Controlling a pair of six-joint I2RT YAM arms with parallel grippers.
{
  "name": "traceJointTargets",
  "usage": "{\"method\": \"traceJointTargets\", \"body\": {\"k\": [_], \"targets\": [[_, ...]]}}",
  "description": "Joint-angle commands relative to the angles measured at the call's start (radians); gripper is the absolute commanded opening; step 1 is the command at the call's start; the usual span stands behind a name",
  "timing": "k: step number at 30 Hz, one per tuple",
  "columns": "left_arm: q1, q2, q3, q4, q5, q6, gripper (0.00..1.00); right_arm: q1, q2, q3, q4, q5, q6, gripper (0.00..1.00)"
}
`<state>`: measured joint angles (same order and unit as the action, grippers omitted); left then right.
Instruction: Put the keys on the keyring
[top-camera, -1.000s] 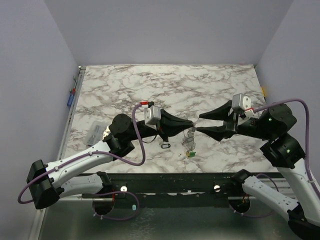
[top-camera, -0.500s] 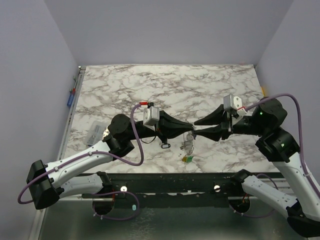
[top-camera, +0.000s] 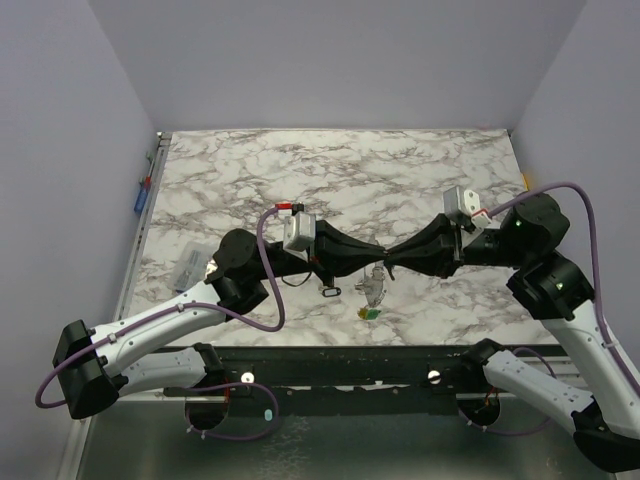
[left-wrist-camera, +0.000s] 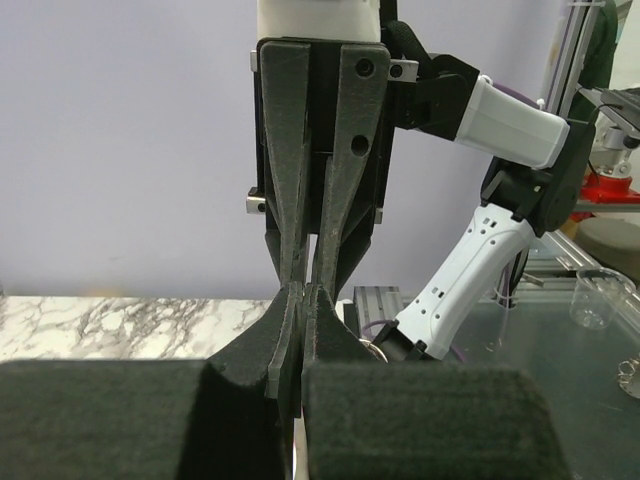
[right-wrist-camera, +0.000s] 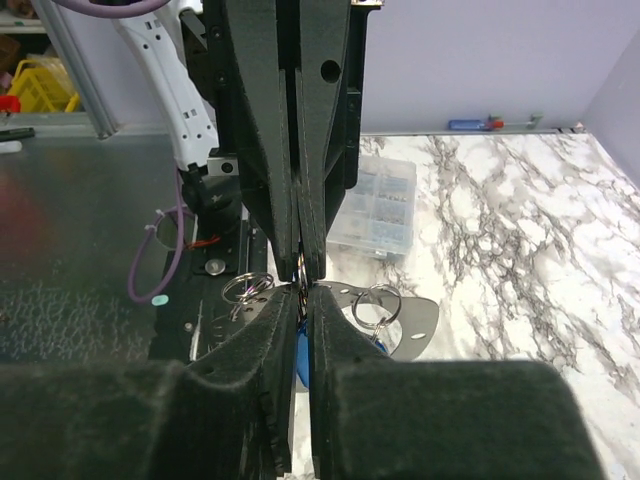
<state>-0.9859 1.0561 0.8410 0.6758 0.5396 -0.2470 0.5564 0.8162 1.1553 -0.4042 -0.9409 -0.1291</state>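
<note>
Mid-tabletop (top-camera: 300, 170), tip to tip: my right end effector (top-camera: 393, 259) has narrowed from wide to a slit at the left end effector (top-camera: 375, 263), so threading looks near. Left is clamped shut on the keyring (top-camera: 373, 286), with the keys (top-camera: 368, 313) dangling below. A blue key head (right-wrist-camera: 300, 352) shows in the right's slit; gripped or not, I cannot tell.
</note>
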Motion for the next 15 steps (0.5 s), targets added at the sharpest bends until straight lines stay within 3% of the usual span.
{"method": "traceJointTargets", "body": {"k": [1, 4, 12, 15], "targets": [[-0.003, -0.023, 0.02, 0.064, 0.017, -0.011, 0.0, 0.005, -0.002, -0.023, 0.054, -0.047, 0.033, 0.1], [-0.002, -0.022, 0.019, 0.067, 0.016, -0.011, 0.0, 0.005, 0.002, -0.025, 0.055, -0.055, 0.035, 0.01], [-0.003, -0.049, -0.013, 0.074, -0.025, -0.003, 0.0, 0.004, 0.013, -0.016, 0.018, -0.023, 0.012, 0.01], [-0.002, -0.068, -0.041, 0.073, -0.045, 0.007, 0.07, 0.005, 0.028, 0.008, -0.033, 0.002, -0.016, 0.01]]}}
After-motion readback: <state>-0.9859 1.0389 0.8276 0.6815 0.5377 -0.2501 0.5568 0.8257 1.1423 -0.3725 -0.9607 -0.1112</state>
